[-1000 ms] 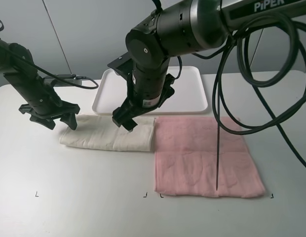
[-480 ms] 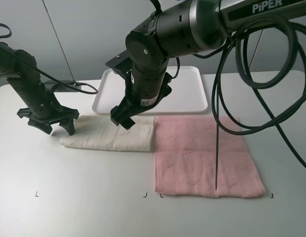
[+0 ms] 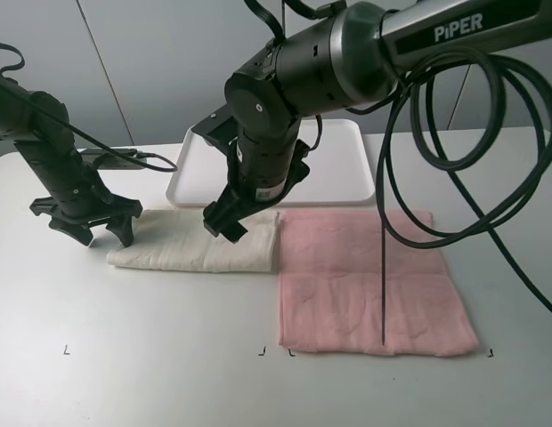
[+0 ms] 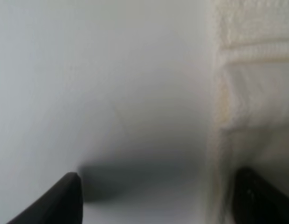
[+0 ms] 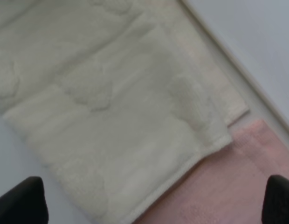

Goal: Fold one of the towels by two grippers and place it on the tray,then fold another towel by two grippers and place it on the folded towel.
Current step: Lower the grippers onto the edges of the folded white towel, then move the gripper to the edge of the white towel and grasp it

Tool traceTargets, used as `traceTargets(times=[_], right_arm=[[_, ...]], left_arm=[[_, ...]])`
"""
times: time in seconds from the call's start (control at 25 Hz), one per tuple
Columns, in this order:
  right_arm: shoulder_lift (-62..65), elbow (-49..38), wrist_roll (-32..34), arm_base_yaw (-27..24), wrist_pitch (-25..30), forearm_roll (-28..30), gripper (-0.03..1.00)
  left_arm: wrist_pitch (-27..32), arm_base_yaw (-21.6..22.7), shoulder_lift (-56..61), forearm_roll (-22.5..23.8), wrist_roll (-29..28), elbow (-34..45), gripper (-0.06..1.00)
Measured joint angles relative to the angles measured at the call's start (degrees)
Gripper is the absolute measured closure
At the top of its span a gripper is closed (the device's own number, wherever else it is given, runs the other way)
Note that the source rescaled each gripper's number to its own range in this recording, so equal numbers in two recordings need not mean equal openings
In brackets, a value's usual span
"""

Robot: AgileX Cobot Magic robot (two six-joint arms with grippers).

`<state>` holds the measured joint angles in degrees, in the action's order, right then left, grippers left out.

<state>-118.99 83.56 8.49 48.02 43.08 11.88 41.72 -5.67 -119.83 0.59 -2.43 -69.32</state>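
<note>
A cream towel, folded into a long strip, lies on the white table in front of the white tray. A pink towel lies flat to its right, their edges touching. My left gripper is open and empty, low at the strip's left end; the left wrist view shows the towel's edge beside one finger. My right gripper is open and empty just above the strip's right part; the right wrist view shows the cream towel and a corner of the pink towel.
The tray holds nothing and stands at the back of the table. Black cables hang from the right arm over the pink towel. Small black corner marks sit near the table's front edge.
My left gripper has moved down slightly at the cream towel's left end. My right gripper has shifted slightly over the towel's right part. The towels have not moved.
</note>
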Motion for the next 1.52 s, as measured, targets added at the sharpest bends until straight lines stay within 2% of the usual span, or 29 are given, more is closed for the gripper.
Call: traceTargets(times=[0.32, 0.56, 0.68, 0.8, 1.28, 1.52], right_arm=[[-2.91, 3.53, 0.38, -0.53, 3.94, -0.86, -0.03], [-5.03, 5.36, -0.69, -1.74, 4.83, -6.83, -0.03], [-6.21, 6.42, -1.99, -2.52, 4.83, -11.13, -0.03], [-6.7, 7.0, -2.37, -3.13, 4.72, -12.97, -0.03], [-9.67, 7.12, -3.13, -5.11, 2.33, -23.35, -0.03], [-11.78, 7.12, -3.23, -5.11, 0.19, -25.12, -0.03]], left_arm=[[1.55, 0.0, 0.22, 1.32, 0.35, 1.01, 0.1], [2.57, 0.85, 0.98, 2.55, 0.47, 1.63, 0.1], [3.77, 1.8, 1.74, 3.96, 0.57, 2.0, 0.1], [4.31, 2.2, 2.24, 5.32, 0.57, 2.23, 0.1], [4.41, 2.2, 2.33, 5.66, 0.68, 2.23, 0.1], [4.41, 2.2, 2.33, 5.66, 0.68, 2.23, 0.1]])
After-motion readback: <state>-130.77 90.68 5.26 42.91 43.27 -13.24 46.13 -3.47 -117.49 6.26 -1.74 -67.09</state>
